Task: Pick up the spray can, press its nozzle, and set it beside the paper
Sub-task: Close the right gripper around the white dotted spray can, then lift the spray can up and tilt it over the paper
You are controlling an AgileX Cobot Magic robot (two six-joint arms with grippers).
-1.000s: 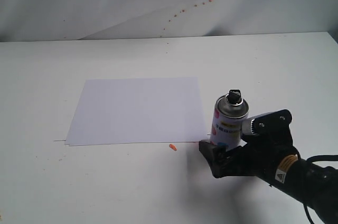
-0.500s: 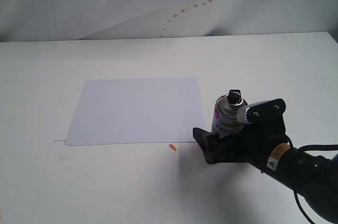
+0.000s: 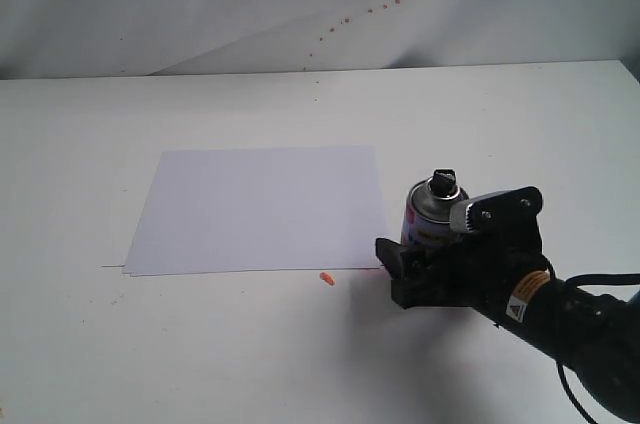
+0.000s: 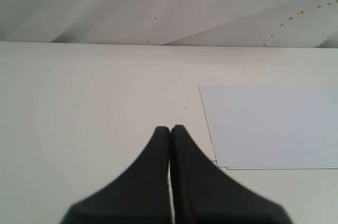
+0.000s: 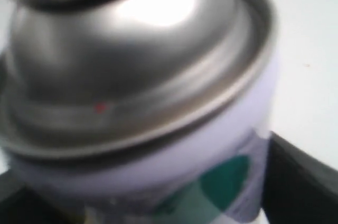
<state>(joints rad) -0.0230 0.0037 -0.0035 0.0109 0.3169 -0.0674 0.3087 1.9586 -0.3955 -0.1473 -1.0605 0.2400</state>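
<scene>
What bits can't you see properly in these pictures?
Lower half of the spray can: exterior view, hidden behind the right claw.
Its nozzle: right wrist view, cut off by the picture edge.
Words on the label: exterior view too small, right wrist view blurred.
Whether the claw pinches the can: unclear in both views.

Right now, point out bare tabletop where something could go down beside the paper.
Bare table lies left of the paper, between its far edge and the backdrop sheet, and along its near edge except a small orange speck. Crowded: the paper's near right corner, where the right claw holds the spray can.
</scene>
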